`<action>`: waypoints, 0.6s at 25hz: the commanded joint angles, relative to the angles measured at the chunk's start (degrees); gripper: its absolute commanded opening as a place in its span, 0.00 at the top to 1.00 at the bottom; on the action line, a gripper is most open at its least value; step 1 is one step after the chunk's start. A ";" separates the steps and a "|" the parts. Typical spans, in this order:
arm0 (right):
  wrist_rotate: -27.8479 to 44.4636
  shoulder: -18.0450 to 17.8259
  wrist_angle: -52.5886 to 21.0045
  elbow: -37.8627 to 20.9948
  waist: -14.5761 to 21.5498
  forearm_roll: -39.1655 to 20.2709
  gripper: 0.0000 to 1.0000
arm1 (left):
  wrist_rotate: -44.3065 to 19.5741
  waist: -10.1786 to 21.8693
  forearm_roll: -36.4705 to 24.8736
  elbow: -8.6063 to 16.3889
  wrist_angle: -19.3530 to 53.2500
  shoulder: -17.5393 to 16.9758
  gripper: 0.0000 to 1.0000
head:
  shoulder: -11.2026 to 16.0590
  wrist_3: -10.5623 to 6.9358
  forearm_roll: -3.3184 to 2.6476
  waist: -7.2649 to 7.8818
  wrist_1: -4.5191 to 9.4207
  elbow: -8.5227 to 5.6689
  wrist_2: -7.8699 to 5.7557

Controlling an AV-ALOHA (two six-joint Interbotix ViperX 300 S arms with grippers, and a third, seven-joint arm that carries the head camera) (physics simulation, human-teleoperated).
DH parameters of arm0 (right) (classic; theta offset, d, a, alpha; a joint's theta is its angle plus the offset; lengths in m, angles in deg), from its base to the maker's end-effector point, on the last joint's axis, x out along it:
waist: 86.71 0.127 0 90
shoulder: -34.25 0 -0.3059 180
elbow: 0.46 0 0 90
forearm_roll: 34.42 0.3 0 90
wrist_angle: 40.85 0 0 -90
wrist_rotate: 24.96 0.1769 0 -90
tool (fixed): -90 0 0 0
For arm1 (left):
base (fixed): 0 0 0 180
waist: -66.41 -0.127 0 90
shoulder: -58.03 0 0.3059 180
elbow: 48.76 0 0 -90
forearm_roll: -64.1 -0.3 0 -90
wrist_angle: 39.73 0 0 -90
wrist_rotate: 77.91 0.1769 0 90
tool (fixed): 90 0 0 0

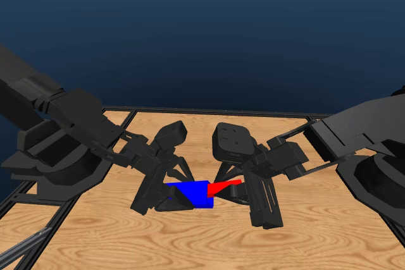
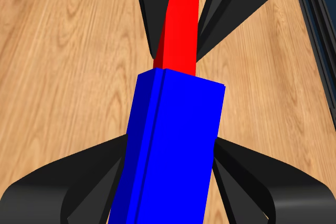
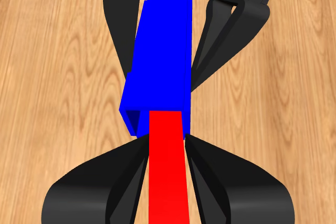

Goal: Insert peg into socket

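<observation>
Two rigid bars meet above the table: the red peg [image 3: 168, 166], pinched between the right gripper [image 1: 243, 188]'s jaws, has its tip inside the blue socket [image 3: 160, 61]'s hollow end. The left gripper [image 1: 166, 194] clamps the socket's far half. Both look stiff, light and smooth, so I'd grip them mid-body.

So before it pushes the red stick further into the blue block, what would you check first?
1. Left gripper clamped on the socket: ok.
2. Right gripper clamped on the peg: ok.
3. Peg tip at the socket's hollow end: ok, it has entered the opening in the right wrist view.
4. Peg in line with the socket: cannot tell; the peg looks slightly tilted in the head view.
5. How deep the peg sits: cannot tell, the socket hides its tip.
6. Both pieces off the table: ok, apparently held above it.
</observation>
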 commanded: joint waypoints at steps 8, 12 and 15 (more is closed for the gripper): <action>-3.64 -5.40 2.69 -9.48 -0.60 2.17 1.00 | -16.88 -1.37 -11.65 4.29 11.64 0.43 1.00 | 0.22 0.11 0.10 0.38 -0.35 -1.01 -0.01; -2.67 -4.85 2.37 -7.01 -0.97 5.48 0.00 | -22.13 -1.43 -16.80 4.56 13.58 -0.44 1.00 | 0.29 -0.08 0.12 0.49 -0.34 -1.10 -0.01; -1.18 -3.23 2.49 -2.91 -1.59 6.76 0.00 | -24.12 -0.86 -17.37 4.72 15.34 -0.38 1.00 | 0.27 -0.08 0.15 0.66 -0.53 -1.12 -0.08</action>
